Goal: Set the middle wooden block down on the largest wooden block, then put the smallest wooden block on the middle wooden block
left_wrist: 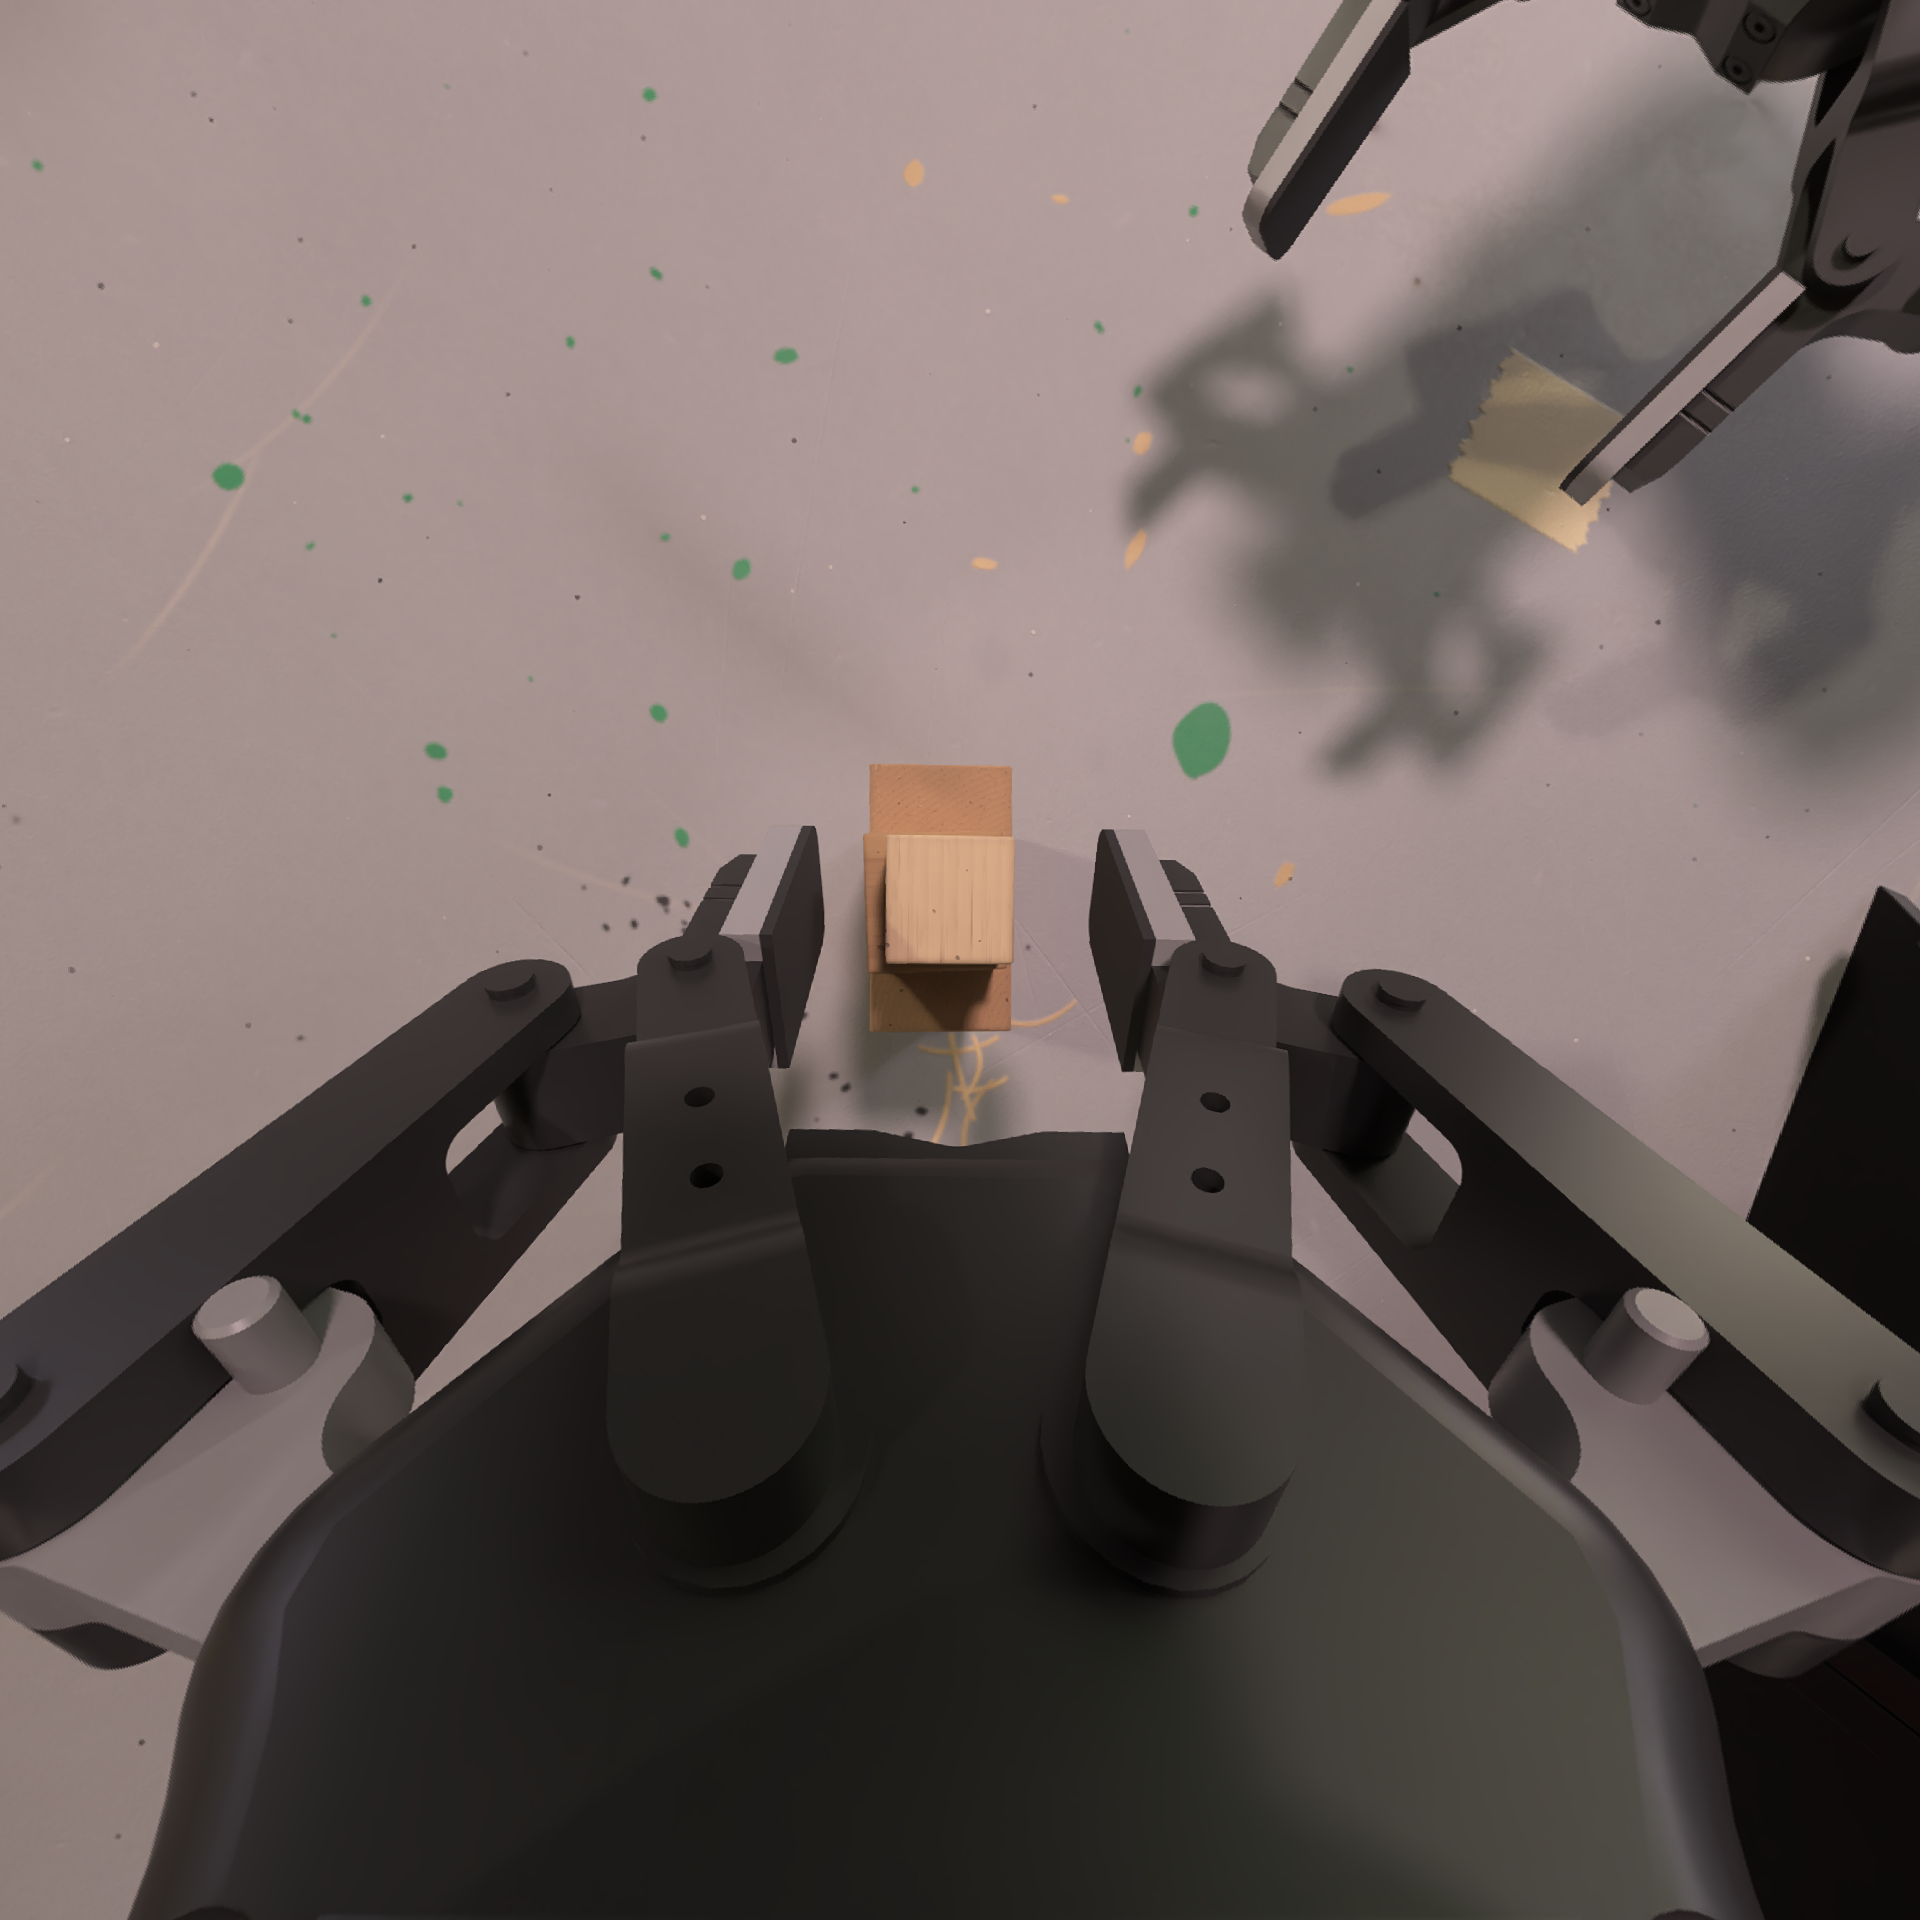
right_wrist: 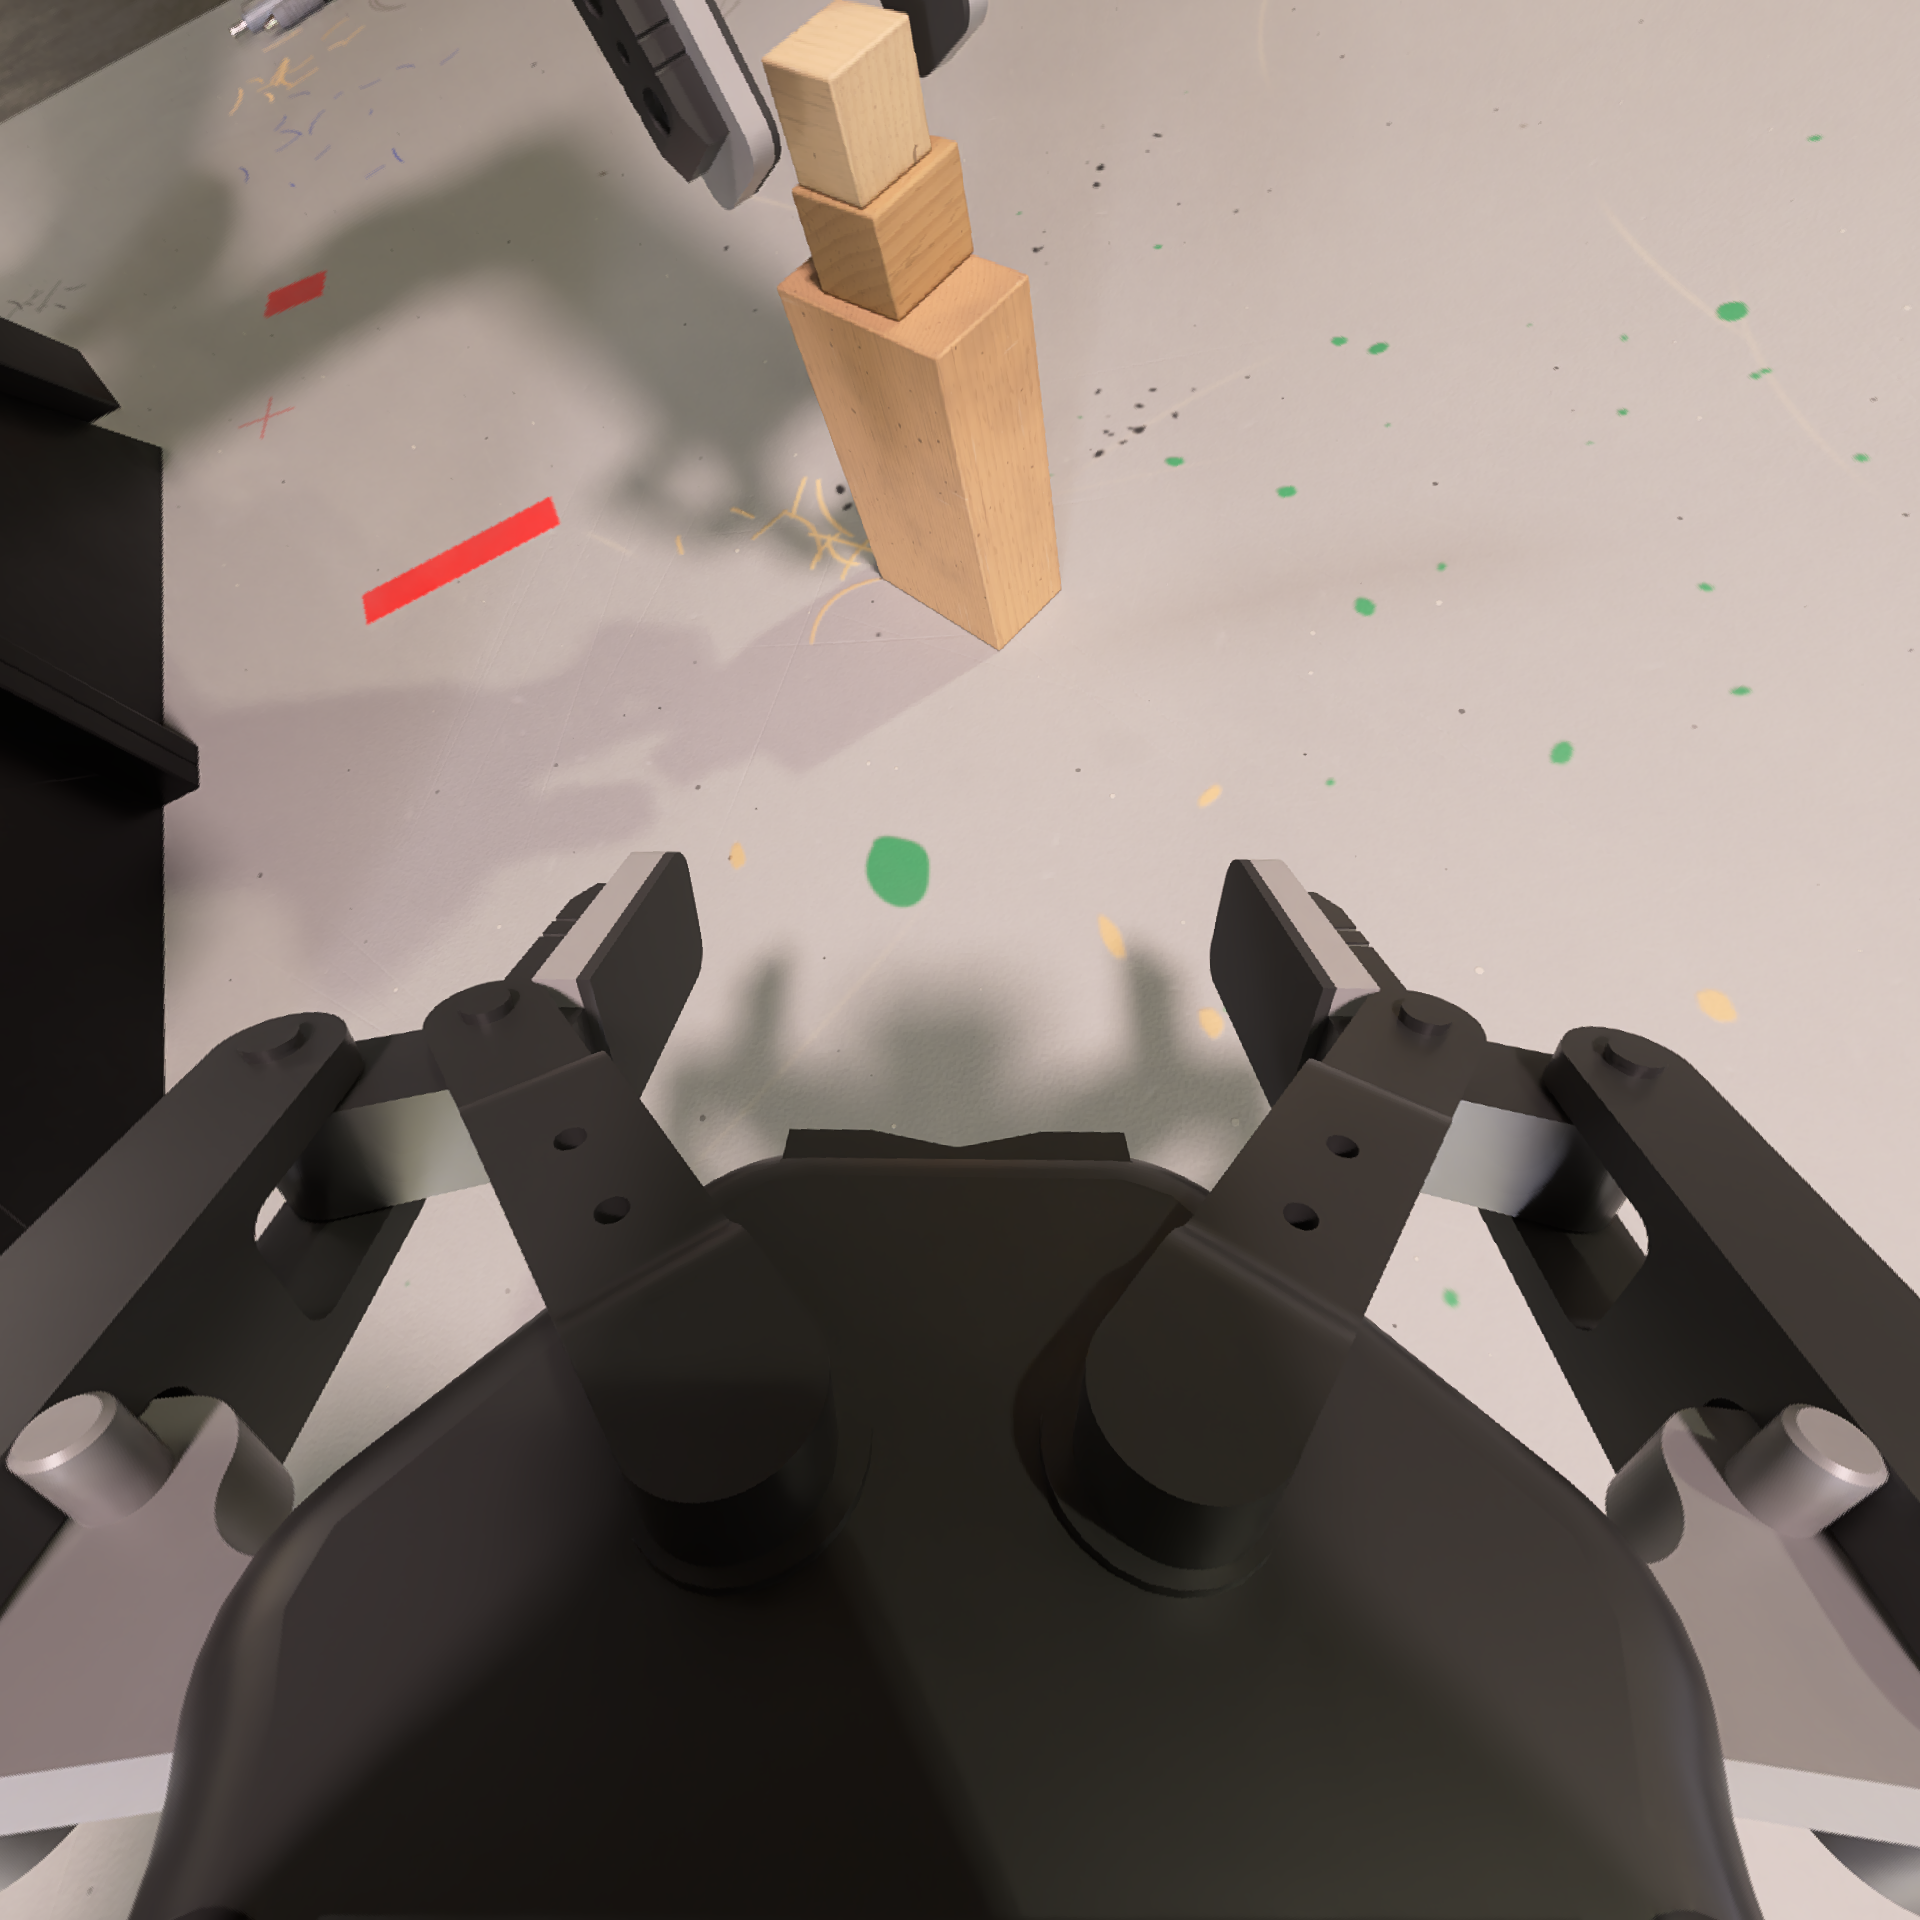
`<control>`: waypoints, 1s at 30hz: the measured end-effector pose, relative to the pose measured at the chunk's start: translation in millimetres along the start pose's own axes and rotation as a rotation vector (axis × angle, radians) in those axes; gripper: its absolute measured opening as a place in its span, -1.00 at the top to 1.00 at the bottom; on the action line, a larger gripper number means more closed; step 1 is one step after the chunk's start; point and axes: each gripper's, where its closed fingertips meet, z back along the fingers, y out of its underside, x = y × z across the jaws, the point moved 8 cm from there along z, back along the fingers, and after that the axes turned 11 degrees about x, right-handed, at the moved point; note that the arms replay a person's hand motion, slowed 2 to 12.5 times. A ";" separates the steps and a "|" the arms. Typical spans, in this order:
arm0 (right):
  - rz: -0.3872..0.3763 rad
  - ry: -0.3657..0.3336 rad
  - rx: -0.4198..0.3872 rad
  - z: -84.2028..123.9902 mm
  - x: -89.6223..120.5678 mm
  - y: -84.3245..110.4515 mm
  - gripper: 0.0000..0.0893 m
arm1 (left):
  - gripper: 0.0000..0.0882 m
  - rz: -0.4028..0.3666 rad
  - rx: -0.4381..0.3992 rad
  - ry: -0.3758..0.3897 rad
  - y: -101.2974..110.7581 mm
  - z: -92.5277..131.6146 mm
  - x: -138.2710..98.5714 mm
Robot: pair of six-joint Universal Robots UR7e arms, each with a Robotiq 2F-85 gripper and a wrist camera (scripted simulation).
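Observation:
Three wooden blocks stand stacked on the table. In the right wrist view the largest block [right_wrist: 945,447] stands upright, the middle block [right_wrist: 888,229] rests on its top, and the smallest, palest block [right_wrist: 847,104] rests on the middle one. From above, in the left wrist view, the smallest block [left_wrist: 948,899] covers most of the middle block, and the largest block [left_wrist: 940,795] shows around them. My left gripper [left_wrist: 956,925] is open, its fingers on either side of the smallest block without touching it. My right gripper [right_wrist: 956,956] is open and empty over bare table, apart from the stack.
The grey table [right_wrist: 1455,623] carries green and orange paint flecks, red tape strips [right_wrist: 459,561] and a piece of beige tape [left_wrist: 1527,457]. A black structure [right_wrist: 73,727] stands at the left edge of the right wrist view. The right gripper's fingers [left_wrist: 1309,135] show top right in the left wrist view.

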 end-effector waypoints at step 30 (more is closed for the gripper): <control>-0.005 0.005 0.001 -0.5 -1.9 0.9 -0.91 | -0.94 0.020 -0.094 -0.071 21.2 27.0 -1.8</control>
